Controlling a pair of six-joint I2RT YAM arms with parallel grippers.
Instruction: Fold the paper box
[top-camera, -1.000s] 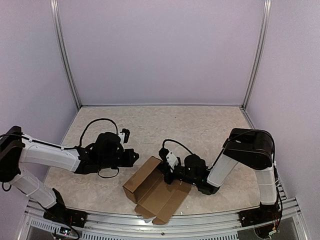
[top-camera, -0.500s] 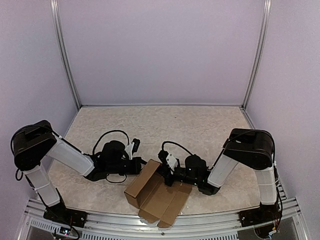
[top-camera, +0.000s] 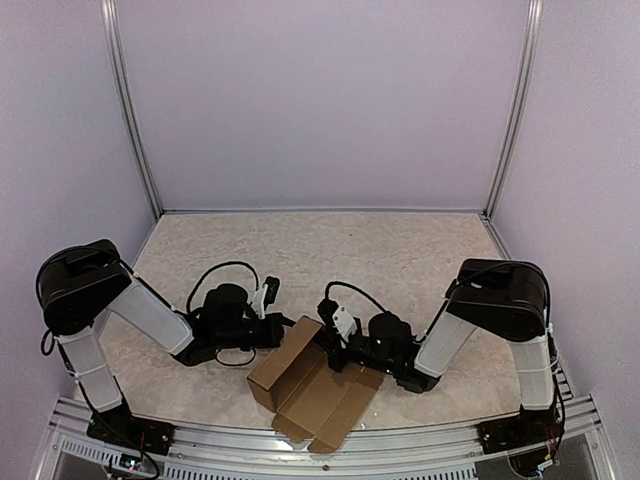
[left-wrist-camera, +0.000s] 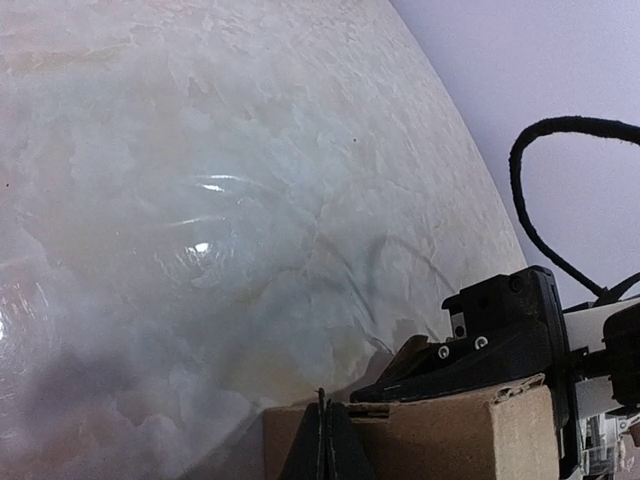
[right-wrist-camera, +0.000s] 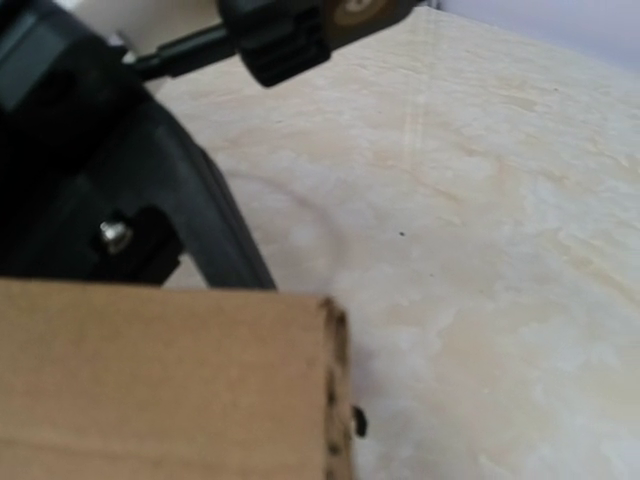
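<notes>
Paper box (top-camera: 318, 395) sits half-formed, open side up, at 6 o'clock on the worktop (top-camera: 400, 250), by the near edge. Right gripper (top-camera: 333, 347), closed tight, seems to pinch the box's 1 o'clock wall, likely to anchor it. Left gripper (top-camera: 284, 327), fully closed with nothing visibly held, noses against the 11 o'clock wall, apparently to push that panel upright.
</notes>
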